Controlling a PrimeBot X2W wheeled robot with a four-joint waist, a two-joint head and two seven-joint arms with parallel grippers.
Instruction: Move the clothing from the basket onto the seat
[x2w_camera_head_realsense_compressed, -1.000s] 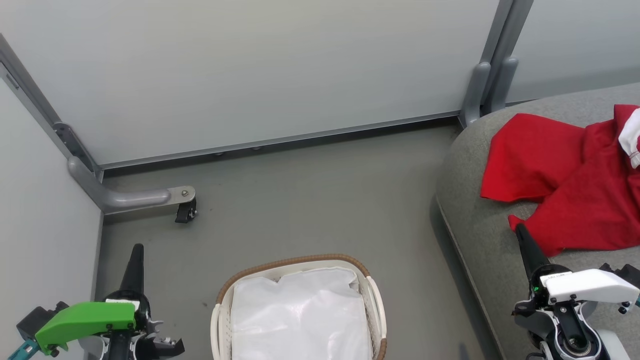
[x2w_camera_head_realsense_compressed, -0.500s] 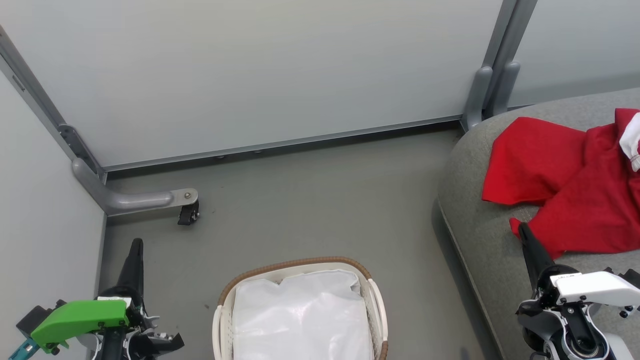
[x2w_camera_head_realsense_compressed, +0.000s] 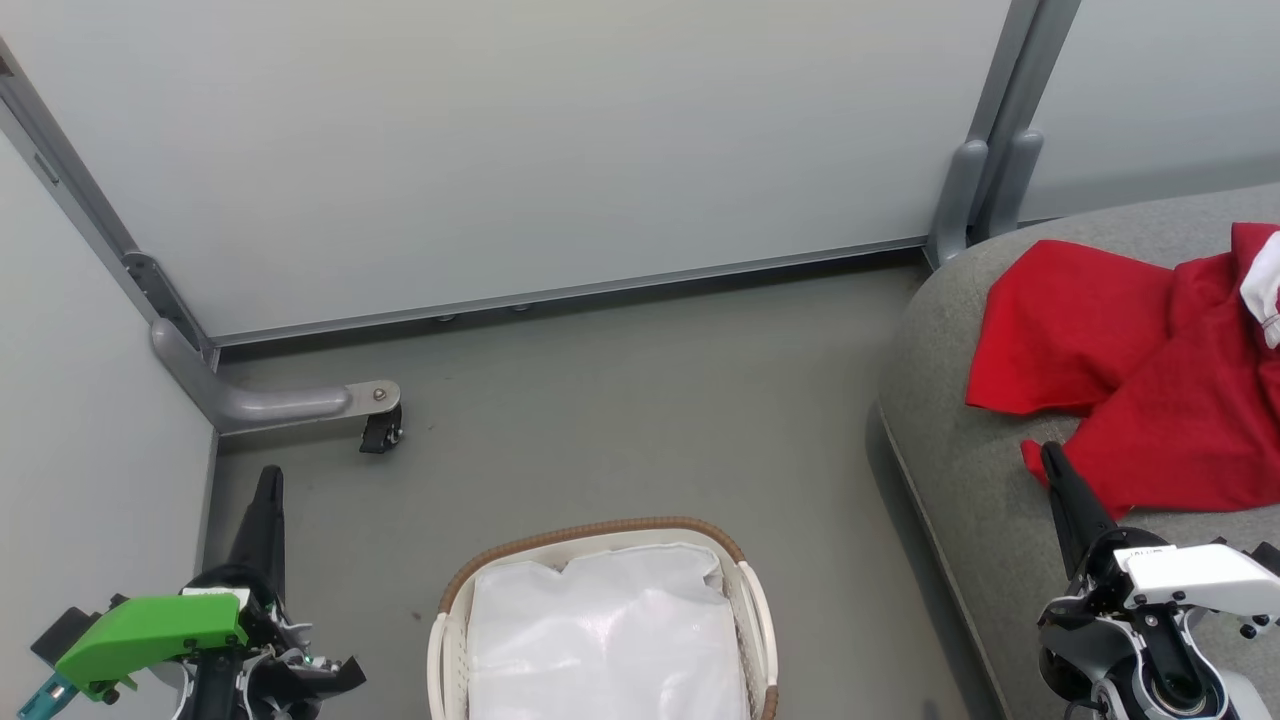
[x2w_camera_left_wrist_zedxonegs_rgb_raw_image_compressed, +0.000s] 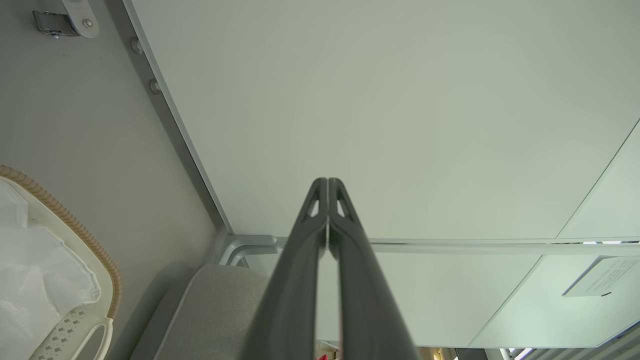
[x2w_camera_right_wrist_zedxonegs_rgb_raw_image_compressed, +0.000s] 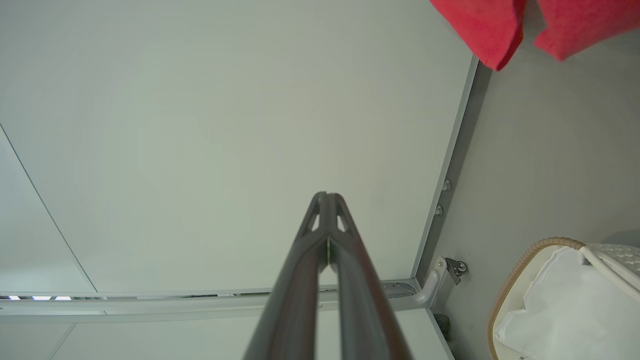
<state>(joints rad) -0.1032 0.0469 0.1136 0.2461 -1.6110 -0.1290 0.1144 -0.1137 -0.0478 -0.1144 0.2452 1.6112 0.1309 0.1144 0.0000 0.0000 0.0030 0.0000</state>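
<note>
I see my left tool (x2w_camera_head_realsense_compressed: 269, 478) and right tool (x2w_camera_head_realsense_compressed: 1050, 455) both pinched together on nothing, the basket (x2w_camera_head_realsense_compressed: 590, 531) with its white liner (x2w_camera_head_realsense_compressed: 610, 640) between them, the clothing (x2w_camera_head_realsense_compressed: 1130, 380) on the seat (x2w_camera_head_realsense_compressed: 960, 480), and my head camera has shifted and both tools have turned slightly.

Clothing (x2w_camera_head_realsense_compressed: 1150, 390) on seat (x2w_camera_head_realsense_compressed: 960, 480), right of basket (x2w_camera_head_realsense_compressed: 750, 610) on floor (x2w_camera_head_realsense_compressed: 620, 400).

One basket (x2w_camera_head_realsense_compressed: 590, 526) at bottom centre, one white liner sheet (x2w_camera_head_realsense_compressed: 600, 640) inside. One seat (x2w_camera_head_realsense_compressed: 950, 500) at right carries one heap of clothing (x2w_camera_head_realsense_compressed: 1130, 370); garment number unclear. Two grippers: left gripper (x2w_camera_head_realsense_compressed: 270, 478), right gripper (x2w_camera_head_realsense_compressed: 1050, 455).
</note>
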